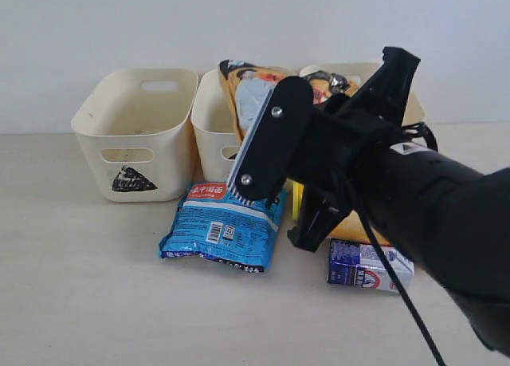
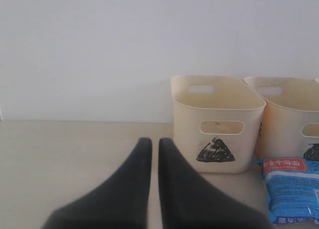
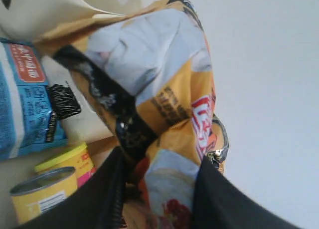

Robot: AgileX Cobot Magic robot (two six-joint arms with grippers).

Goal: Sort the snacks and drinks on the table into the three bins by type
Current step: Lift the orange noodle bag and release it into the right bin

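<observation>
Up front, open counter stretches left of the triangle bin. The three bins stand side by side along the back wall, their rims nearly touching. Just before the middle bin lies the blue noodle packet, and the blue-and-white carton lies nearer, to its right. The right fingers are clamped on the orange-black packet, held upright over the middle bin. The yellow tube lies beneath that arm. The left fingers hover over bare counter, pressed almost together and holding nothing
</observation>
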